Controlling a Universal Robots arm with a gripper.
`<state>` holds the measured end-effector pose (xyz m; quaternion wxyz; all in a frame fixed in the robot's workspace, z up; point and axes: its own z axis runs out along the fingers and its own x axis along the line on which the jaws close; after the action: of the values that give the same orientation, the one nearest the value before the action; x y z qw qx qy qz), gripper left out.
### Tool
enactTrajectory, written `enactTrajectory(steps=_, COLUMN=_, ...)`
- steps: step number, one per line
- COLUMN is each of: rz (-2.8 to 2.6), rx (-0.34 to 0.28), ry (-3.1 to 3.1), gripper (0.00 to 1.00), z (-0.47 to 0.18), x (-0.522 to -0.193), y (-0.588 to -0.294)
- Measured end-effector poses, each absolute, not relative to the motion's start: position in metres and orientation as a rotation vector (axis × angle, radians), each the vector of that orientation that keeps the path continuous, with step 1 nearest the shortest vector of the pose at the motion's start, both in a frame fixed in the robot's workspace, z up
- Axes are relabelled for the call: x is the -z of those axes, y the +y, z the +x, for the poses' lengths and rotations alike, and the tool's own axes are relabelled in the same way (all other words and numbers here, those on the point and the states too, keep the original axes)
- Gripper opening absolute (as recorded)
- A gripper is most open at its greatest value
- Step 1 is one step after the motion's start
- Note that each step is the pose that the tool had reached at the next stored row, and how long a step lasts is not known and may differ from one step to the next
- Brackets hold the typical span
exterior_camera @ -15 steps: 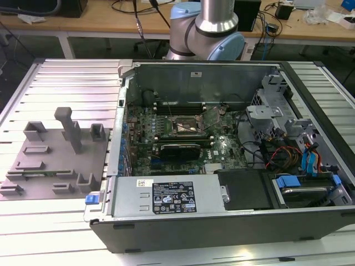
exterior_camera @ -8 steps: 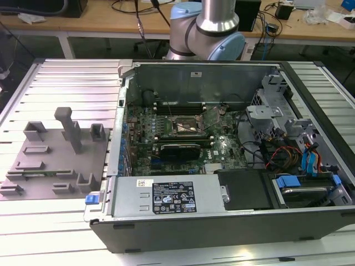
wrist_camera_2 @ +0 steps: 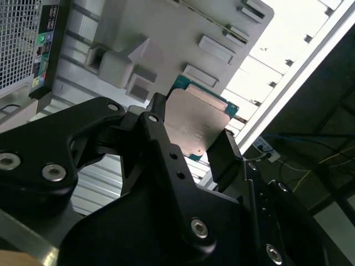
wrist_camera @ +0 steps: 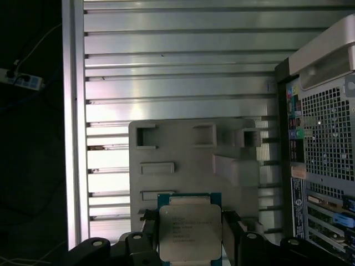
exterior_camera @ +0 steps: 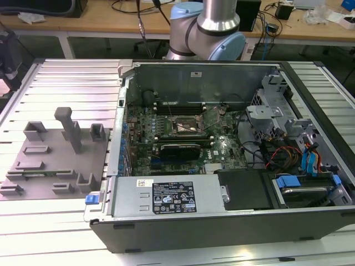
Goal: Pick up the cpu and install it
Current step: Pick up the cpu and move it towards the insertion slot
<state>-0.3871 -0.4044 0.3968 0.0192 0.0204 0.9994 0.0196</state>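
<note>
One cpu (wrist_camera: 188,230) gripped by the claw (wrist_camera_2: 191,138), grey parts tray (wrist_camera: 188,160) behind it, computer case (wrist_camera: 327,138) alongside.

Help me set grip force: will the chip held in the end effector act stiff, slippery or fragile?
Probably stiff: the chip spans the gap between the end effector's fingers flat, without sagging. Its smooth metal top and thin gripped edges suggest it could slip if held loosely. The thin green board rim looks chip-prone, so likely fragile under hard squeezing.
</note>
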Motion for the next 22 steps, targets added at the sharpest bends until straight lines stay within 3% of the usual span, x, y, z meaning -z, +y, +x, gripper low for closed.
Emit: enactTrajectory(steps=22, rz=0.063, rx=-0.061, ry=3.102, gripper=0.55, z=-0.333, x=-0.397, y=-0.404)
